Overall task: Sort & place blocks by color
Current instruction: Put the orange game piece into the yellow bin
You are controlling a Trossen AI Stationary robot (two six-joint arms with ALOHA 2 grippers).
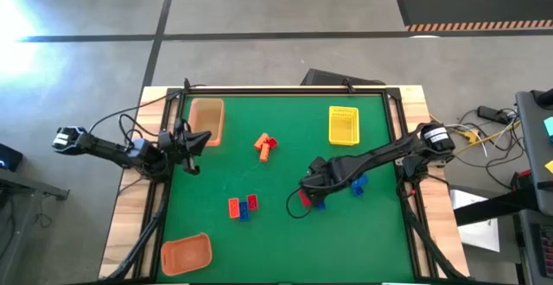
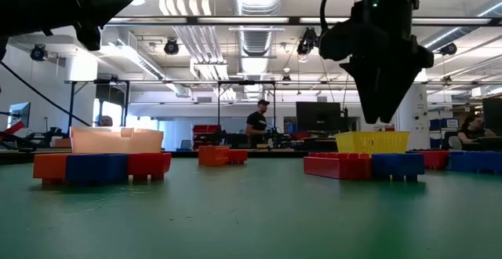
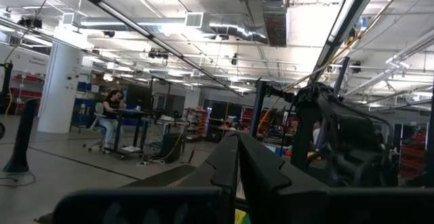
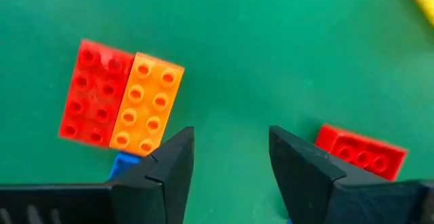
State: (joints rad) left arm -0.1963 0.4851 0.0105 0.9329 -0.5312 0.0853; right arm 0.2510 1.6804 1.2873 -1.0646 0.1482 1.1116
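Observation:
Small red, orange and blue blocks lie on the green mat. An orange, blue and red cluster lies toward the near edge, and two orange blocks and a red one at the middle. A red block and two blue ones lie under the right arm. My right gripper hangs open above the mat and points down. A red block lies just outside one finger; the red and orange blocks lie farther off. My left gripper is shut and waits, raised, by the tan tray.
A yellow tray stands at the far right of the mat and an orange tray at the near left corner. Bare green mat lies between the block groups. People sit and stand in the room beyond the table.

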